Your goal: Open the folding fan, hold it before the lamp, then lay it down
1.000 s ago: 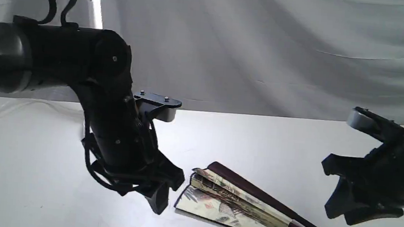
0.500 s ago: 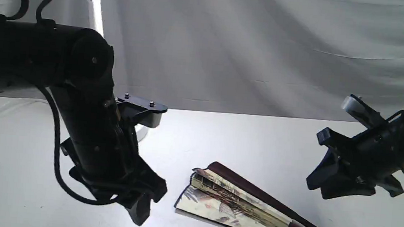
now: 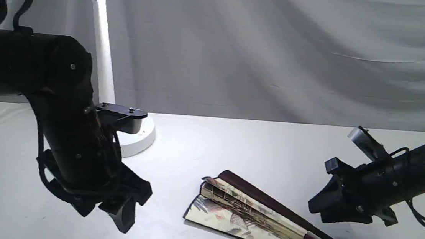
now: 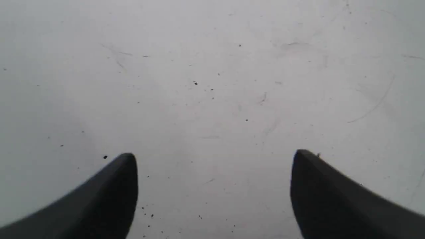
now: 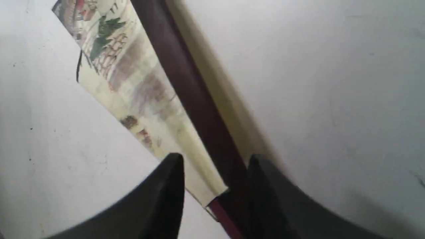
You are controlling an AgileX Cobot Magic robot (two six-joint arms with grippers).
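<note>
Nearest to us, at 6 o'clock in the exterior view, the folding fan lay flat on the white table, its painted leaf spread by only a few pleats and its maroon ribs running off towards 4 o'clock. Neither arm was holding it. At 8 o'clock of the fan, well apart from it, the left gripper hung over bare tabletop with its fingers spread wide and nothing between them. At 3 o'clock of the fan the right gripper hovered just above the ribs. Its fingers stood partly apart, and in its wrist view the dark guard and the edge of the leaf ran below the gap without being pinched. Farther back, at 10 o'clock of the fan, the lamp stood lit on its round base, its flat head reaching towards 2 o'clock, with a grey cloth hanging behind everything. As the things lay, we judged that the fan was down on the table but nearly shut, so we could not tell whether this was the final lay-down or the start. If it was the start, the opening, the showing before the lamp and the setting down all remained to be done
</note>
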